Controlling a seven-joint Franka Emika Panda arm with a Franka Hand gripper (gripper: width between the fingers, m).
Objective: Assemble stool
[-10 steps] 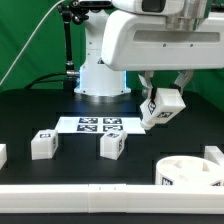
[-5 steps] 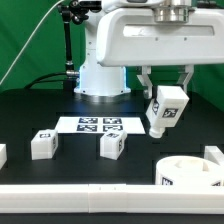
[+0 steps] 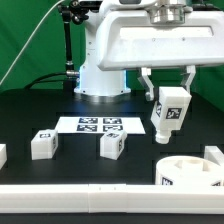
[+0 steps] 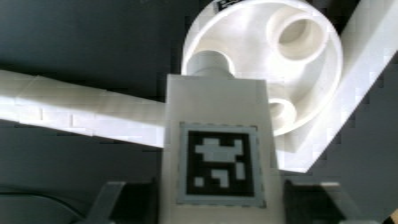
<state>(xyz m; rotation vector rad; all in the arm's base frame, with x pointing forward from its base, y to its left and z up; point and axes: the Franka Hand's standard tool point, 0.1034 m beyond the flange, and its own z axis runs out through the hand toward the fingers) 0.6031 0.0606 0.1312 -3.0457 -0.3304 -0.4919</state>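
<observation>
White border rail (image 3: 70, 190) runs along the near edge of the table (image 3: 30, 115), nothing on it.

Just behind it, at the exterior view's right, the seat (image 3: 188, 172) lies flat on the table. No leg stands in it. In the wrist view the round sockets (image 4: 295, 40) I can see into look empty.

White scraps are cropped at both edges: the right-edge block (image 3: 214, 155) beside the seat and the left-edge block (image 3: 2, 153). I can't tell what either one is.

Mid-table, two legs lie loose and well apart from the seat: the left loose leg (image 3: 42, 143) and the middle loose leg (image 3: 112, 143). Both sit just in front of the marker board (image 3: 98, 125).

Farther back and up, my gripper (image 3: 168, 92) is clamped on the held leg (image 3: 168, 112). The fingers are on its upper sides. The leg hangs near upright with its tag facing the camera, clear of the table. It is above and behind the seat, not over a socket as far as I can judge.

Arm base (image 3: 100, 75) is at the back, in front of the green backdrop.

Status, my read:
- Early in the task.
- Done: one leg picked and lifted.
- Left: align it over a socket, insert and seat it, then do the same for the loose legs.
- Nothing is joined yet.
</observation>
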